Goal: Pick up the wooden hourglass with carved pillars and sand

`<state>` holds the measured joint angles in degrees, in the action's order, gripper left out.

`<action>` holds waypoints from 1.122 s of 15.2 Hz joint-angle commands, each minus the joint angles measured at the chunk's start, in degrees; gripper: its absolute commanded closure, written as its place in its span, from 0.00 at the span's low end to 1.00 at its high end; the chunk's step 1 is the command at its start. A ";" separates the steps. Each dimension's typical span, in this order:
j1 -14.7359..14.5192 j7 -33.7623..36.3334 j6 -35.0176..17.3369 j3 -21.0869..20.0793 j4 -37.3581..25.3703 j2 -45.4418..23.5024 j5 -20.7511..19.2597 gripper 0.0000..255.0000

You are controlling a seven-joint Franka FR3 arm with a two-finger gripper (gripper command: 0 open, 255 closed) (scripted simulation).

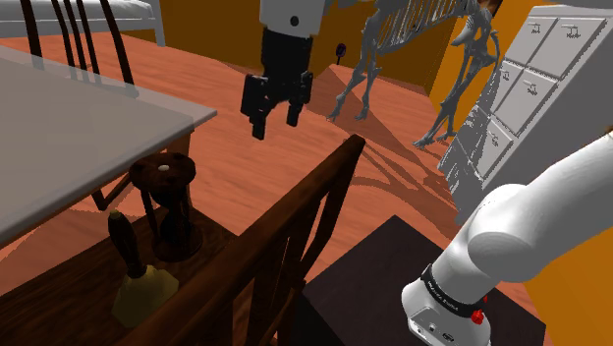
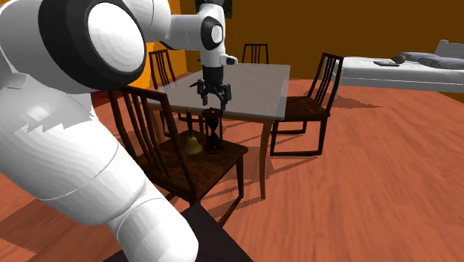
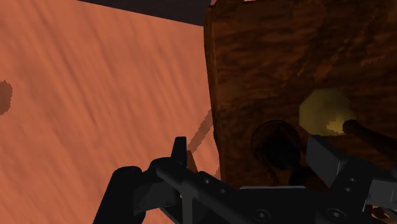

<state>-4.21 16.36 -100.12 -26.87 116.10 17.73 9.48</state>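
Pincer (image 1: 276, 126) hangs in mid-air, fingers spread, nothing between them, pointing down; hourglass (image 1: 165, 206) stands upright on the chair seat (image 2: 223, 165), well below the pincer and roughly under it; in the wrist view its round top cap sits between the two fingers but far off, so no contact yet.

Small brass-coloured bell (image 1: 138, 285) with a dark handle stands just beside the hourglass on the same seat; can't tell whether they touch; chair back (image 1: 295, 226) rises on the stand's side of both; grey-topped table (image 1: 69, 128) runs alongside, its edge overhanging near the hourglass.

Handling, my read: dark wood frame, two round caps joined by thin pillars; probably light and stiff, but tall on a narrow base, so a nudge from one finger would tip it; the bulb inside is likely fragile, so squeeze wood, not glass.

Where to grab: straight down from above, fingers closing on opposite pillars just under the top cap, or across the cap's rim if the spread allows; rim is round and could slip; line the fingers up so neither one comes down on the bell side, or the bell gets knocked; watch the table edge during the descent.
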 commanded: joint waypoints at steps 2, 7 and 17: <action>-0.34 4.49 -1.33 -3.24 -4.26 -5.61 -1.89 0.00; -1.98 12.77 -2.75 -8.01 -13.38 -17.40 -8.04 0.00; -8.53 22.65 -3.22 -9.97 -26.42 -34.11 -18.48 0.00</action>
<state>-12.69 38.88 -102.67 -36.91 89.26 -16.10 -8.81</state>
